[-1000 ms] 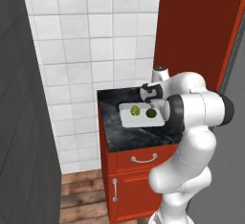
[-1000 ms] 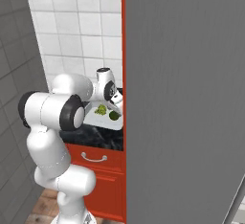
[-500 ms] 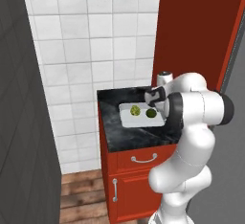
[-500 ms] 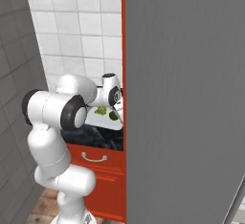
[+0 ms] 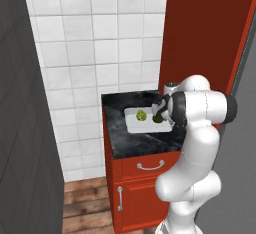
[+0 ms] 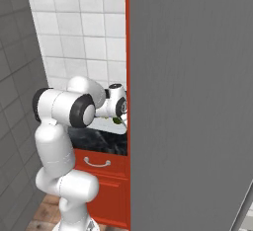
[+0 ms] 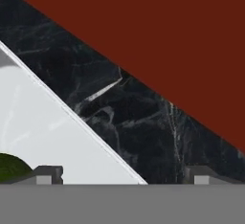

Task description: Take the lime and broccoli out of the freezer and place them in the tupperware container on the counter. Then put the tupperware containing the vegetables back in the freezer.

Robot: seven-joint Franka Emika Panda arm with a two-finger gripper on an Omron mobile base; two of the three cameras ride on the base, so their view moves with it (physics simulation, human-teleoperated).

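Note:
The tupperware container [image 5: 145, 122] lies on the black counter [image 5: 120, 138]. Inside it sit the bumpy yellow-green broccoli [image 5: 141, 115] and, to its right, the dark-green lime [image 5: 158, 119], partly covered by my hand. My gripper [image 5: 161, 109] hangs low over the tray's right end, open and holding nothing. In the hand view the gripper [image 7: 125, 175] straddles the tray's rim. One fingertip [image 7: 48, 174] is over the white tray [image 7: 43, 132] next to the lime [image 7: 12, 166]; the other is over the black counter [image 7: 143, 117]. The freezer's grey door [image 6: 197, 101] stands close on the right.
A tall red cabinet panel [image 5: 200, 28] rises right behind and beside the counter, close to my hand. White wall tiles [image 5: 100, 53] back the counter. A red drawer with a silver handle [image 5: 150, 166] sits under the slab. A dark grey wall [image 5: 25, 128] bounds the left.
My hand has moved right and down, from above the tray's middle to low over its right end. The jaws stayed open. Lime and broccoli have not moved.

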